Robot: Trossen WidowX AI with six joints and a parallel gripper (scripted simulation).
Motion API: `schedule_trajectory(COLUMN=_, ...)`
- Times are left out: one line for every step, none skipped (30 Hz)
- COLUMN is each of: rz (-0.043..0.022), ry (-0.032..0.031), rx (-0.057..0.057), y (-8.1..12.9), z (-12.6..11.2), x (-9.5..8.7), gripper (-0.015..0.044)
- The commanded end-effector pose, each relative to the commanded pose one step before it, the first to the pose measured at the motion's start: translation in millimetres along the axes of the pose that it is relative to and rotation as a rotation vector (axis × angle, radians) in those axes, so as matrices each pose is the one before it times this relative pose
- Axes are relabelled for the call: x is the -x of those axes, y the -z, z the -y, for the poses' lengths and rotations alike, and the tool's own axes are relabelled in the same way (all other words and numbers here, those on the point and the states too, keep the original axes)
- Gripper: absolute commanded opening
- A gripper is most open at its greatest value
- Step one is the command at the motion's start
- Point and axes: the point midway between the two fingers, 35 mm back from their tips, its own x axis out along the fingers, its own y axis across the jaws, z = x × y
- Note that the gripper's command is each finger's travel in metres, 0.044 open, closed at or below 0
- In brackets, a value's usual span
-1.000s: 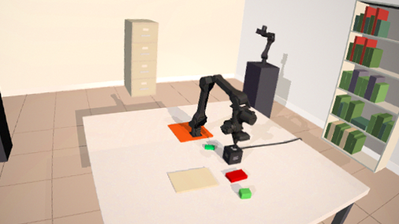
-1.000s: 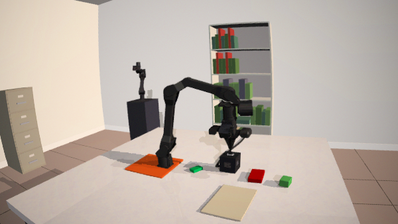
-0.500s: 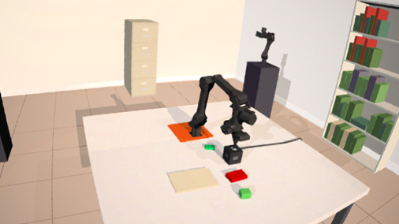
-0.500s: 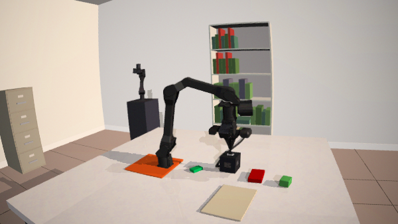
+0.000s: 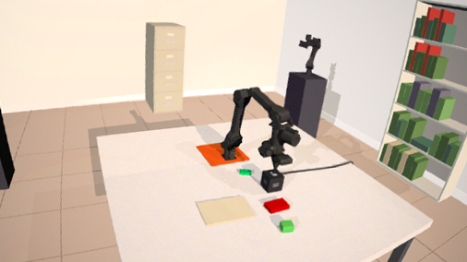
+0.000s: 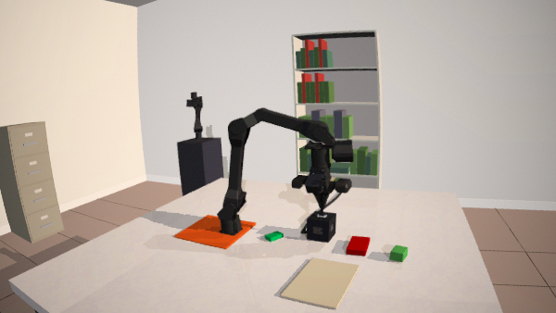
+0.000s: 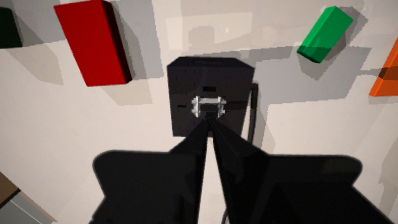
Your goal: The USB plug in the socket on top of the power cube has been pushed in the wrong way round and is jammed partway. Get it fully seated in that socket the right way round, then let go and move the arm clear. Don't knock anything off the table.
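My top view sits high and well back from the claw point(image 5: 275, 168), looking down across the table point(image 5: 164, 260) with the shelf point(image 5: 466, 135) off to the right and the cabinet point(image 5: 166, 67) behind. My exterior view stands lower, near table height on another side, facing the arm side-on with the shelf point(image 6: 381, 111) straight behind the claw point(image 6: 323, 207). My wrist view rides just behind the claw point(image 7: 210, 120), looking down along its fingers onto the cube point(image 7: 210, 80), very near. All three share the cube, the red block point(image 7: 92, 42) and, I think, the same green block point(image 7: 324, 34) beside the claw.
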Motion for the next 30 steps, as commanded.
schedule_trajectory(rz=-0.00058, ry=-0.00046, rx=0.0054, y=0.02, z=-0.35, x=-1.22, gripper=0.0)
schedule_trajectory(rz=0.0, ry=0.0, rx=0.0, y=0.0, z=0.0, x=0.0, gripper=0.0)
schedule_trajectory(rz=0.0, ry=0.0, rx=0.0, y=0.0, z=0.0, x=0.0, gripper=0.0)
schedule_trajectory(rz=0.0, ry=0.0, rx=0.0, y=0.0, z=0.0, x=0.0, gripper=0.0)
schedule_trajectory(rz=0.0, ry=0.0, rx=0.0, y=0.0, z=0.0, x=0.0, gripper=0.0)
schedule_trajectory(rz=0.0, ry=0.0, rx=0.0, y=0.0, z=0.0, x=0.0, gripper=0.0)
schedule_trajectory(rz=0.0, ry=0.0, rx=0.0, y=0.0, z=0.0, x=0.0, gripper=0.0)
schedule_trajectory(rz=0.0, ry=0.0, rx=0.0, y=0.0, z=0.0, x=0.0, gripper=0.0)
schedule_trajectory(rz=0.0, ry=0.0, rx=0.0, y=0.0, z=0.0, x=0.0, gripper=0.0)
schedule_trajectory(rz=0.0, ry=0.0, rx=0.0, y=0.0, z=0.0, x=0.0, gripper=0.0)
schedule_trajectory(rz=0.0, ry=0.0, rx=0.0, y=0.0, z=0.0, x=0.0, gripper=0.0)
schedule_trajectory(rz=0.0, ry=0.0, rx=0.0, y=0.0, z=0.0, x=0.0, gripper=0.0)
schedule_trajectory(rz=0.0, ry=0.0, rx=0.0, y=0.0, z=0.0, x=0.0, gripper=0.0)
schedule_trajectory(rz=0.0003, ry=0.00017, rx=-0.0054, y=0.02, z=0.29, x=1.16, gripper=0.0026)
schedule_trajectory(rz=0.0, ry=0.0, rx=0.0, y=0.0, z=0.0, x=0.0, gripper=0.0053)
schedule_trajectory(rz=0.0, ry=0.0, rx=0.0, y=0.0, z=0.0, x=0.0, gripper=0.0079)
schedule_trajectory(rz=0.0, ry=0.0, rx=0.0, y=0.0, z=0.0, x=0.0, gripper=0.0095)
schedule_trajectory(rz=0.0, ry=0.0, rx=0.0, y=0.0, z=0.0, x=0.0, gripper=0.0095)
schedule_trajectory(rz=0.0, ry=0.0, rx=0.0, y=0.0, z=0.0, x=0.0, gripper=0.0095)
schedule_trajectory(rz=0.0, ry=0.0, rx=0.0, y=0.0, z=0.0, x=0.0, gripper=0.0095)
schedule_trajectory(rz=0.0, ry=0.0, rx=0.0, y=0.0, z=0.0, x=0.0, gripper=0.0095)
schedule_trajectory(rz=0.0, ry=0.0, rx=0.0, y=0.0, z=0.0, x=0.0, gripper=0.0095)
schedule_trajectory(rz=0.0, ry=0.0, rx=0.0, y=0.0, z=0.0, x=0.0, gripper=0.0095)
schedule_trajectory(rz=0.0, ry=0.0, rx=0.0, y=0.0, z=0.0, x=0.0, gripper=0.0095)
schedule_trajectory(rz=0.0, ry=0.0, rx=0.0, y=0.0, z=0.0, x=0.0, gripper=0.0095)
schedule_trajectory(rz=0.0, ry=0.0, rx=0.0, y=0.0, z=0.0, x=0.0, gripper=0.0095)
schedule_trajectory(rz=0.0, ry=0.0, rx=0.0, y=0.0, z=0.0, x=0.0, gripper=0.0095)
schedule_trajectory(rz=0.0, ry=0.0, rx=0.0, y=0.0, z=0.0, x=0.0, gripper=0.0095)
schedule_trajectory(rz=0.0, ry=0.0, rx=0.0, y=0.0, z=0.0, x=0.0, gripper=0.0095)
schedule_trajectory(rz=0.0, ry=0.0, rx=0.0, y=0.0, z=0.0, x=0.0, gripper=0.0095)
